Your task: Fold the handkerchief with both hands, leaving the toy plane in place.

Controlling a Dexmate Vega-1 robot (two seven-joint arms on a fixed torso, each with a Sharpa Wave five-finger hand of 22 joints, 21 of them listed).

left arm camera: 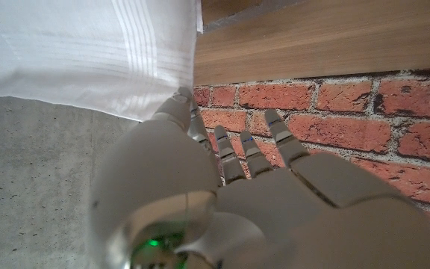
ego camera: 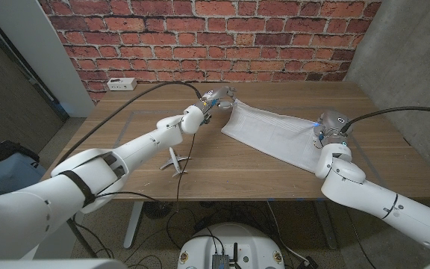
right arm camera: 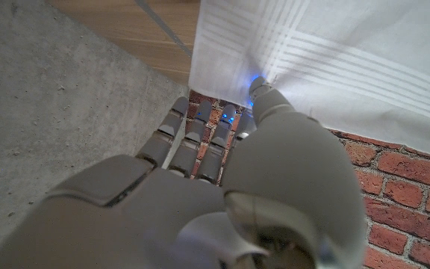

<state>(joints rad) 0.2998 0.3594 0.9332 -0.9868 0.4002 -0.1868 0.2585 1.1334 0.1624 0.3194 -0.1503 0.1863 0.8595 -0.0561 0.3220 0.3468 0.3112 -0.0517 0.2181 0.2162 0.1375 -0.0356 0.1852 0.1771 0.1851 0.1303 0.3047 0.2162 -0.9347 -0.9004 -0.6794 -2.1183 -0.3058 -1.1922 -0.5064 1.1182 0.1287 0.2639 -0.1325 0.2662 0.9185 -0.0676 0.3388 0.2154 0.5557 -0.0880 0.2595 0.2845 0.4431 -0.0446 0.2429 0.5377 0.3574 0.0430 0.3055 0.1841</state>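
Held up over the wooden table (ego camera: 275, 168), right of centre: a white handkerchief (ego camera: 271, 133) with woven stripes near its hems, stretching from the far middle toward the right edge.

Gripping the handkerchief's far left corner: the left hand (ego camera: 221, 99), thumb and a finger pinching the cloth edge in the left wrist view (left arm camera: 200, 187), remaining fingers (left arm camera: 282, 142) reaching out loosely toward the brick wall (left arm camera: 349, 112).

Holding the other far corner at the right: the right hand (ego camera: 331, 127), thumb pressing into the striped hem in the right wrist view (right arm camera: 222, 194), the cloth (right arm camera: 334, 60) draping over the thumb tip, other fingers (right arm camera: 192, 138) lying side by side just beside it.

Standing near the front edge, left of centre: a small pale toy plane (ego camera: 173, 162), well apart from the handkerchief and from both hands, with a black cable (ego camera: 189, 149) hanging just beside it.

Sitting at the far left corner against the brick wall: a white power strip (ego camera: 121, 84).
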